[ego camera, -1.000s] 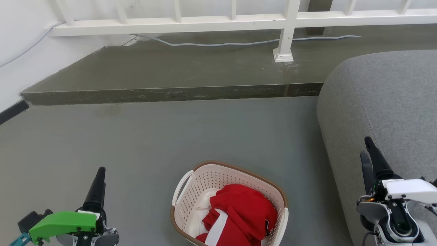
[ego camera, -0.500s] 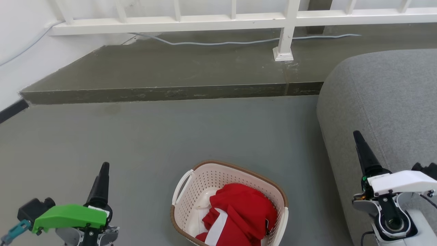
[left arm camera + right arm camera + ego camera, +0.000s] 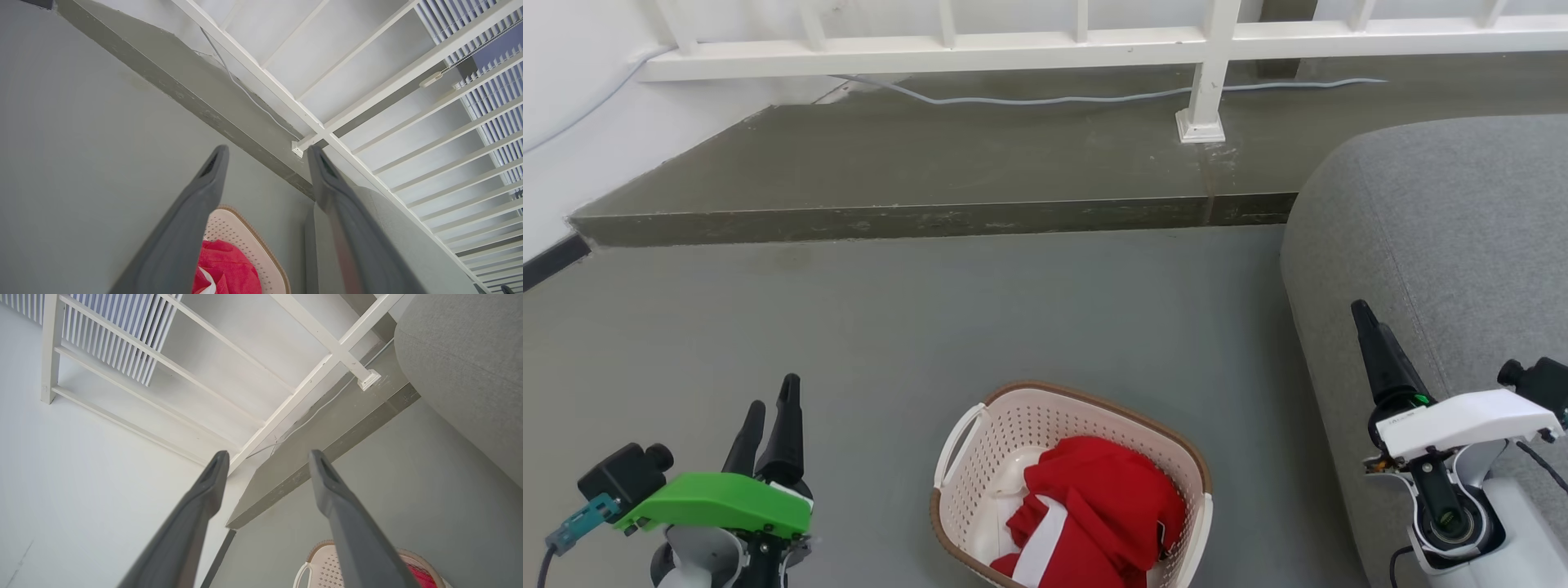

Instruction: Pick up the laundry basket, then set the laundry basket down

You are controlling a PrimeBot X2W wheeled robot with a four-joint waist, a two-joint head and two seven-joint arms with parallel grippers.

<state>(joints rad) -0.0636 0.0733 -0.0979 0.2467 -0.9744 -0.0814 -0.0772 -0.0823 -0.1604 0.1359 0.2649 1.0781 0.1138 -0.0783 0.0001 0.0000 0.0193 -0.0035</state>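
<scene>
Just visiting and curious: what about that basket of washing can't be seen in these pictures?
Head view: the laundry basket's near end runs off the bottom edge.
Head view: the red garment hides much of the basket's floor.
Left wrist view: the left gripper's fingers cover part of the basket.
Right wrist view: the right gripper's fingers cover its middle.

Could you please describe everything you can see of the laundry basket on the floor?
The laundry basket is a cream-white, rounded-rectangular tub, plastic by its look, with perforated walls and a brown woven-look rim. A white loop handle shows on its left short side. It stands upright on the grey floor beside a grey sofa, holding a crumpled red garment with a white stripe. Its near end is cut off in the head view.
</scene>
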